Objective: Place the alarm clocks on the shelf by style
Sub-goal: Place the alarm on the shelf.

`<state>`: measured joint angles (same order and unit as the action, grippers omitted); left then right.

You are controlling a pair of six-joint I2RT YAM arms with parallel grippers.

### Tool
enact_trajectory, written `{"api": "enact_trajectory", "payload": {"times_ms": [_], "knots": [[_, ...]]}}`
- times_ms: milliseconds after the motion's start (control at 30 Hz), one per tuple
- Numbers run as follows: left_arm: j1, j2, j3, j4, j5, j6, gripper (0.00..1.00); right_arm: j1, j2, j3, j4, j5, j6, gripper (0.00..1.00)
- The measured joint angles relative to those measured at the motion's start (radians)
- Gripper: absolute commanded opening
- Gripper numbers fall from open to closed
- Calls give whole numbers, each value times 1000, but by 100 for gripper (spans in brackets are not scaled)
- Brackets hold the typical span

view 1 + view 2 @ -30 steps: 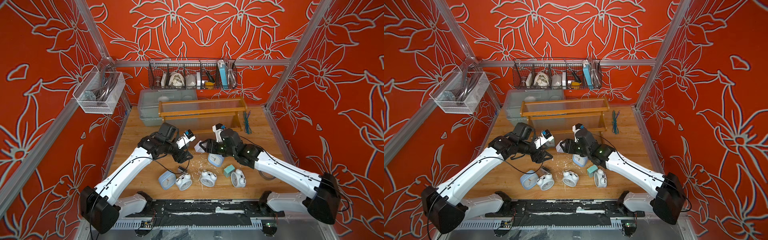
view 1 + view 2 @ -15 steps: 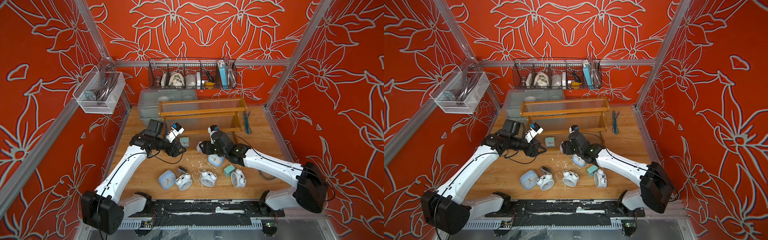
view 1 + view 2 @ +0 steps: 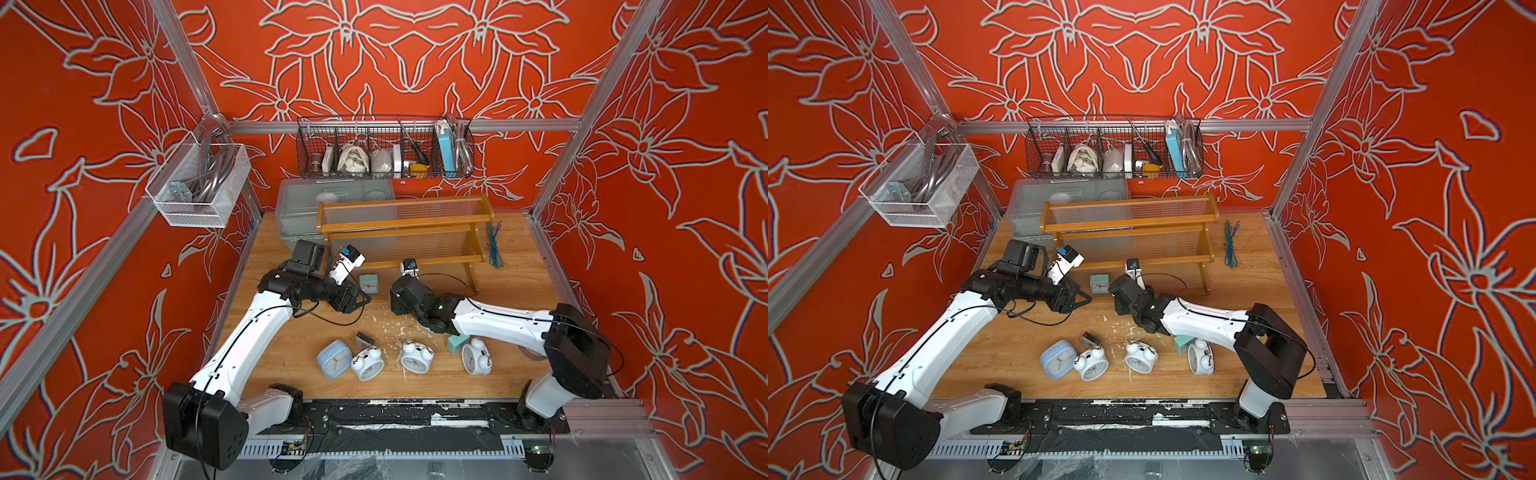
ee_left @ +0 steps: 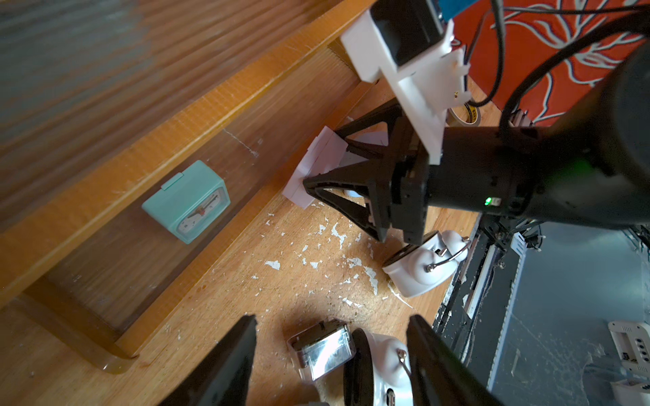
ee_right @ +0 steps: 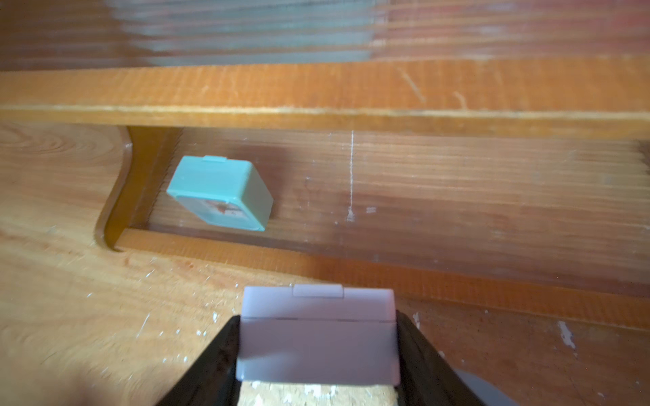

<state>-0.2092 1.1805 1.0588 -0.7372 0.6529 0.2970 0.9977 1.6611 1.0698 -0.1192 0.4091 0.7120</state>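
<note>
– Across both top views, where do the small cubes stand?

– 1 teal cube (image 3: 368, 283) sits on the lowest tier of the shelf (image 3: 405, 222), near its left end, at frame centre. The right arm (image 3: 490, 322) reaches in just right of it, and the left gripper (image 3: 359, 301) hangs just left. 3 white twin-bell clocks (image 3: 417, 356) lie at lower centre.

– And the left wrist view?

– Its own fingers (image 4: 225, 365) stand apart at the bottom edge, gripping nothing. A dark cube (image 4: 322, 348) lies on the wood beneath them. At centre the right gripper (image 4: 320, 157) is clamped on a lilac cube (image 4: 311, 160), close against the shelf's front. Whether it touches, I cannot tell.

– Right wrist view?

– The lilac cube fills the bottom centre, with its long side across the jaws and parallel to the front rail (image 5: 387, 277). The teal cube lies ahead toward the upper left, and bare tier lies straight ahead. I judge the right arm does this placing: forward over the rail, beside the teal cube.
</note>
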Motion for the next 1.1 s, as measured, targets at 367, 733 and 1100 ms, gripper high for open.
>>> {"api": "enact_trajectory", "payload": {"times_ms": [367,733,1100], "knots": [[19,-11,-13,1,1,-5,68,0,145,105,7,91,2,39],[29,-24,-14,1,5,-7,68,-1,220,164,10,151,-6,39],[37,-32,-14,-2,21,-8,68,-24,280,195,16,171,-5,39]]}}
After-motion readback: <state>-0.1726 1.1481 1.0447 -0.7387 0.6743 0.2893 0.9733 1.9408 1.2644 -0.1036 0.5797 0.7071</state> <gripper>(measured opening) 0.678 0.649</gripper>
